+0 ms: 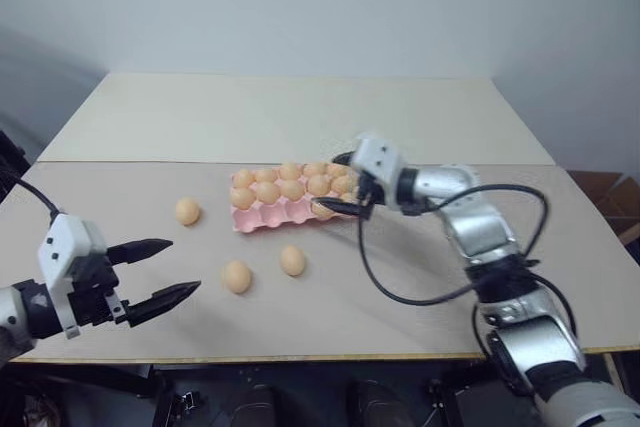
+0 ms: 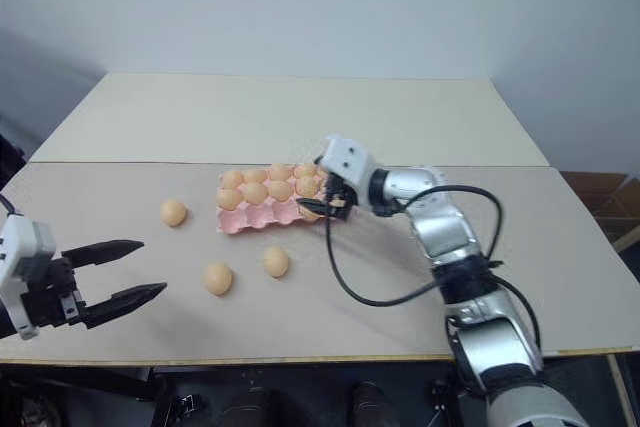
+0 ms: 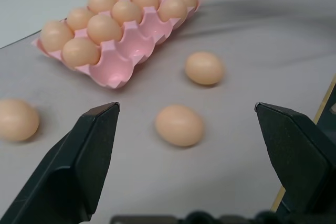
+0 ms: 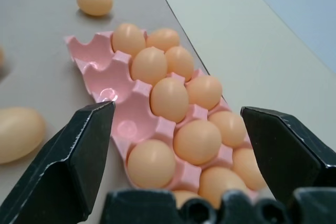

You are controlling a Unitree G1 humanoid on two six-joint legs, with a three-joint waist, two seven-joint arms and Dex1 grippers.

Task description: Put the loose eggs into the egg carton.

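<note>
Our right gripper (image 1: 345, 199) hangs over the near right end of the egg carton (image 4: 100, 85), its two black fingers spread wide with nothing between them; in the right wrist view the filled cups sit directly below the gap. We judge that an egg now rests in the near row there, so this hand has nothing left to hold. Our left gripper (image 1: 160, 272) is also fully spread and empty, low over the table and aimed toward the loose eggs, probably so that it can close on one without first turning.

The pink carton lies mid-table. Its two far rows look full, while the near row holds eggs at the right end and shows three empty cups toward the left. Three loose eggs are still out: one (image 1: 187, 211) just left of the carton, and a pair (image 1: 237, 276) (image 1: 292, 261) in front of it, apart from each other and nearest our left hand.

The table (image 1: 420, 347) is pale beige, with a lighter panel (image 1: 280, 117) behind a seam, and a plain grey wall (image 1: 320, 7) beyond.
</note>
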